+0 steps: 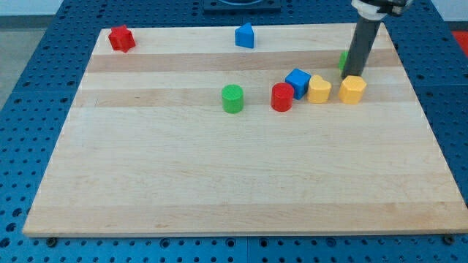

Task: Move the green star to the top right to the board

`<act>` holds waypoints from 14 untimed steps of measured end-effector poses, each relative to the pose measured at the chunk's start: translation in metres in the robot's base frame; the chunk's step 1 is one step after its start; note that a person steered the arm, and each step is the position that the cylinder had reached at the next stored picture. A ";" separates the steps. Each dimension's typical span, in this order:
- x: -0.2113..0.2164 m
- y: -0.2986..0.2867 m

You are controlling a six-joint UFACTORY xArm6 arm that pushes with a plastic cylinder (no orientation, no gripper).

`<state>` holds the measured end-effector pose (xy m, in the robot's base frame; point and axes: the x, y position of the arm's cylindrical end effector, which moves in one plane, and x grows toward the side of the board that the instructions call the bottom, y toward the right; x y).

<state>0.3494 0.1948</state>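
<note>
The green star [342,61] is mostly hidden behind my rod; only a green sliver shows at the rod's left edge, near the board's upper right. My tip [355,75] rests on the board right beside the star, just above a yellow hexagonal block [352,89]. The rod rises from there to the view's top.
A yellow block [319,89], a blue cube [297,82] and a red cylinder [282,97] form a row left of the yellow hexagon. A green cylinder [232,98] stands mid-board. A blue block [245,35] and a red star [121,38] sit along the top edge.
</note>
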 end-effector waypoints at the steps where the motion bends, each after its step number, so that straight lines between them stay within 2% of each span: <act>1: -0.003 0.003; 3: -0.021 0.003; 7: -0.085 0.003; 10: -0.073 0.032; 14: -0.093 0.032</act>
